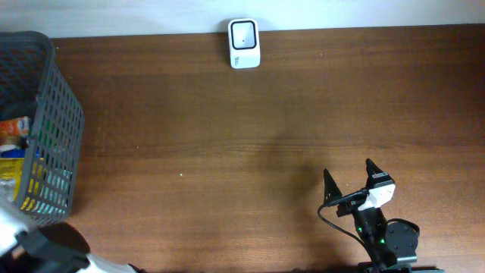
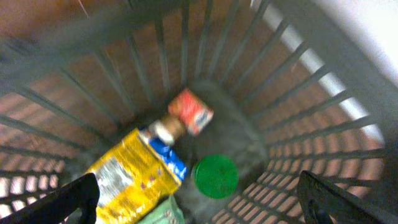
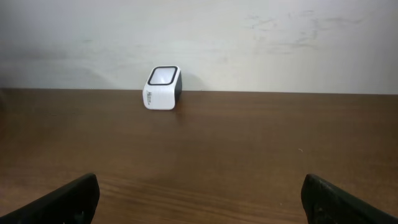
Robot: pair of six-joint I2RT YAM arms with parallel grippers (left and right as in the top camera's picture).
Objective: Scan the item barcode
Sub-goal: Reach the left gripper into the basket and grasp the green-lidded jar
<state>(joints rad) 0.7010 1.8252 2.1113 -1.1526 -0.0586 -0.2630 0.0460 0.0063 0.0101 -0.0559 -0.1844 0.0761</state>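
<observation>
place: shop-checkout setup | evidence: barcode scanner (image 1: pixel 244 43); grocery basket (image 1: pixel 64 114); wooden table (image 1: pixel 227 152)

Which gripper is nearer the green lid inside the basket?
Left. The left gripper hangs open directly over the basket, with the green lid below it. The right gripper sits open far across the table, facing the scanner.
</observation>
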